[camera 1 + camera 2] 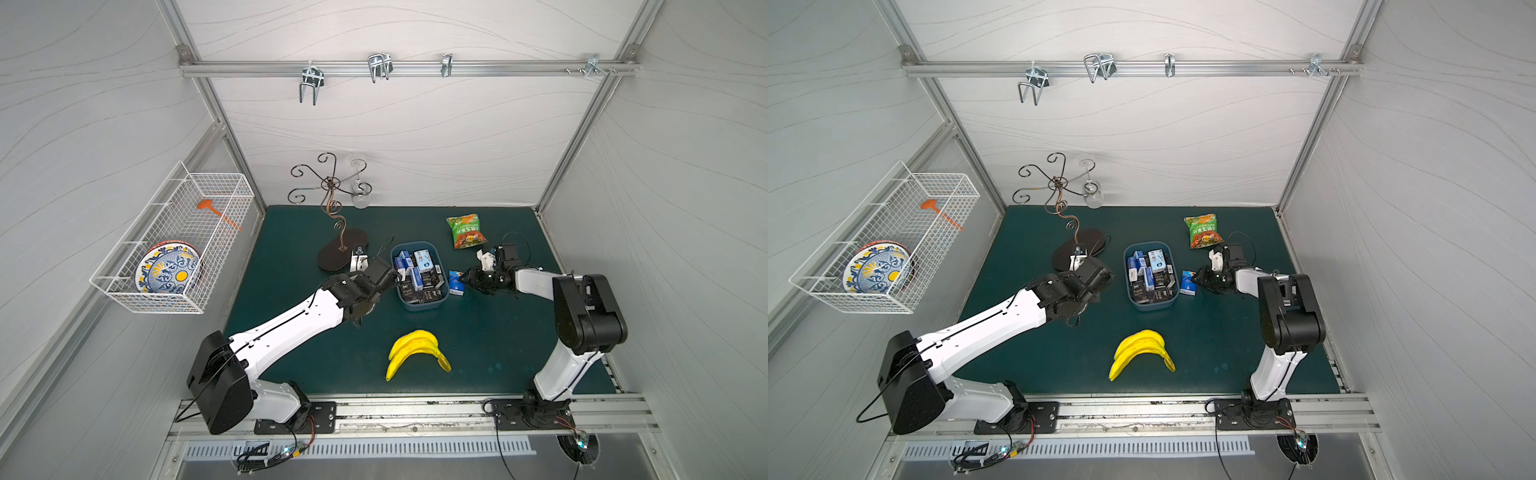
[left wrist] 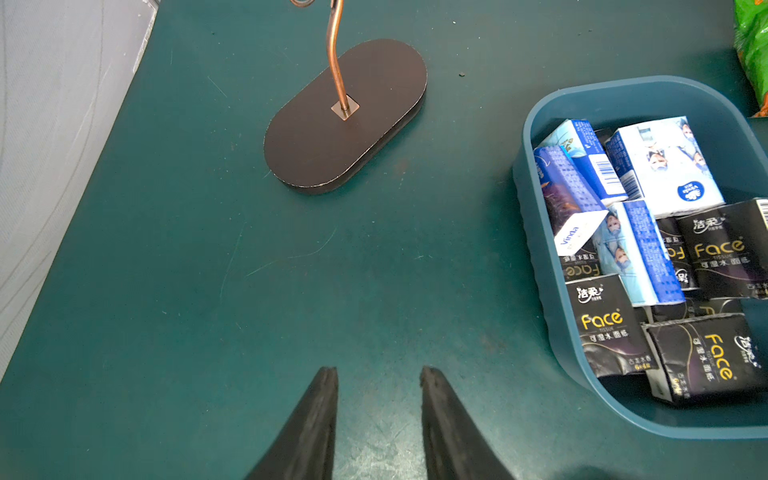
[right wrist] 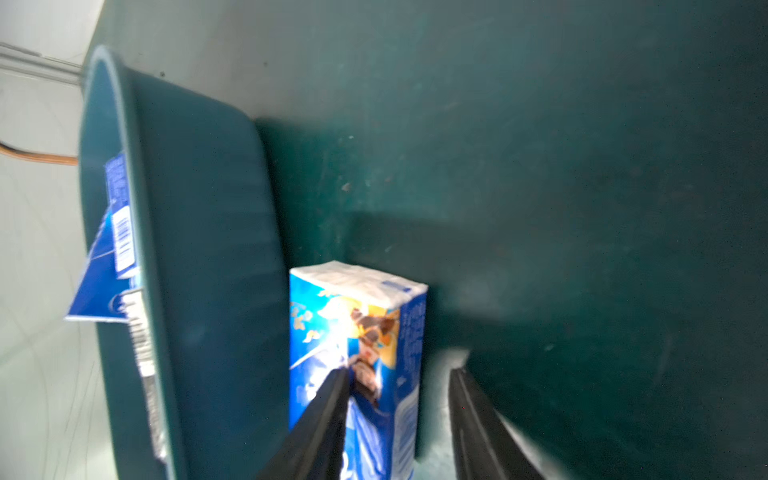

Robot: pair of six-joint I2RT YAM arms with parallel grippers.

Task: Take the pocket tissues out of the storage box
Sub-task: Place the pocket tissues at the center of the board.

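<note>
On a green mat [image 1: 332,365], the left gripper [image 2: 378,374] hangs with fingers apart and empty beside the storage box [image 1: 415,306] heaped with pocket tissues [image 1: 417,270], and just right of it one blue pack [image 1: 456,282] rests between the right gripper's [image 3: 399,370] parted fingers; the packs look light, soft and slick-wrapped, probably best pinched across their narrow sides.
</note>
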